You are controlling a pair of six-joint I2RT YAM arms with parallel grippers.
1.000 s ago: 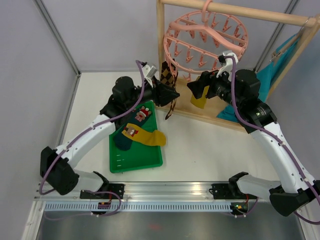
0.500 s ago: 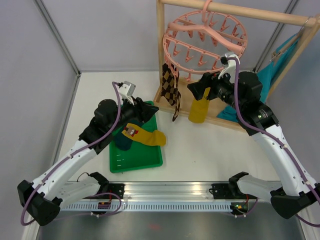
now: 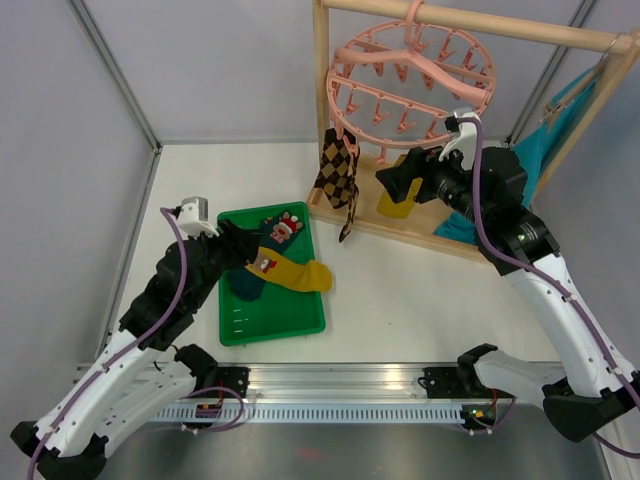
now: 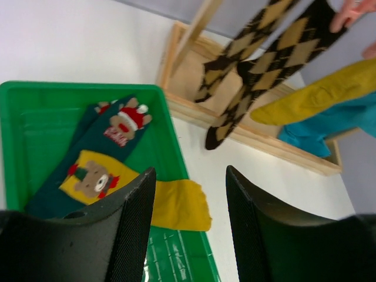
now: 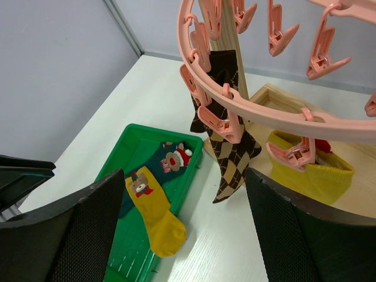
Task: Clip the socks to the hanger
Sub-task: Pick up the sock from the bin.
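Observation:
The pink hanger (image 3: pixel 410 75) hangs from the wooden rack. Two argyle socks (image 3: pixel 337 178) and a mustard sock (image 3: pixel 397 204) hang from its clips; they also show in the right wrist view, argyle (image 5: pixel 232 154) and mustard (image 5: pixel 311 174), under the hanger ring (image 5: pixel 235 110). A green tray (image 3: pixel 275 312) holds a mustard sock with a bear (image 3: pixel 292 271) (image 4: pixel 176 205) lying over a teal sock (image 3: pixel 245 285), and a teal sock with a red-white figure (image 3: pixel 283 228) (image 4: pixel 111 126). My left gripper (image 3: pixel 238 243) (image 4: pixel 191 229) is open and empty above the tray. My right gripper (image 3: pixel 393 183) (image 5: pixel 188 235) is open and empty beside the hanging mustard sock.
The wooden rack's base (image 3: pixel 400 238) lies right of the tray, with its post (image 3: pixel 321 100) at the left. A large teal cloth (image 3: pixel 545 150) hangs at the right behind my right arm. Grey walls close in the left side and the back.
My left arm has pulled back from the hanger to the near left, over the tray. The argyle socks now hang free from the clips. My right gripper has hardly moved.

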